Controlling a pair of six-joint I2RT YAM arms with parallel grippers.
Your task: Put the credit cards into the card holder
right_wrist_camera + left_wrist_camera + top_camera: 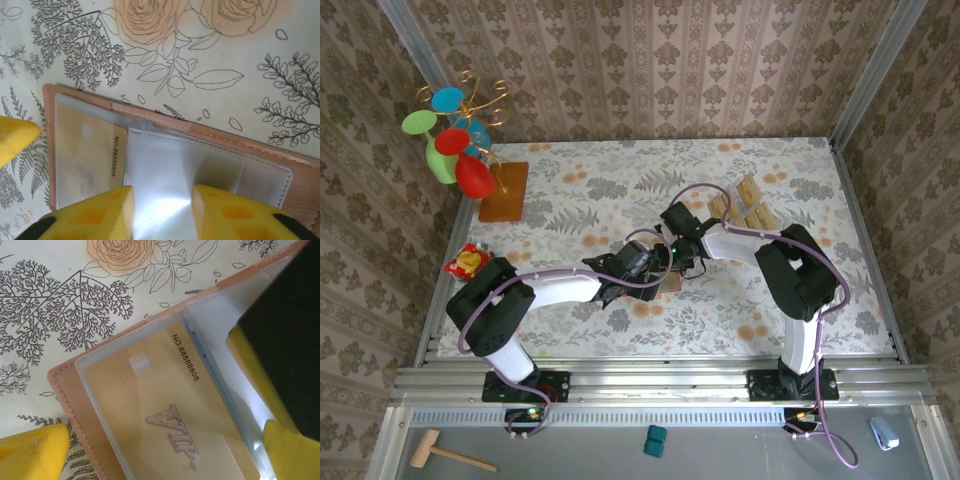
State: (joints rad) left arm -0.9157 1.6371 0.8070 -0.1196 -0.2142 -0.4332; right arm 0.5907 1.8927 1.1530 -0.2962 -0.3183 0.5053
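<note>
1. card holder [305,187]: flat tan-brown leather with a stitched edge, lies open mid-bench [250,40] on the floral print
2. gold credit card [150,405], embossed "VIP", sits in the holder's clear plastic sleeve [100,365]
3. left end effector [160,445]: yellow fingers wide apart over the holder
4. right end effector [162,210]: fingers partly apart, glossy sleeve flap [165,170] between them
5. spare credit cards [750,202]: at the right rear of the bench

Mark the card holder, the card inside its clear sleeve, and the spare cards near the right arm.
card holder [70,395], left wrist view, on its stitched leather border.
sleeved card [165,410], left wrist view, on its gold face beside the VIP lettering.
spare cards [750,187], top external view, on the farthest card.
</note>
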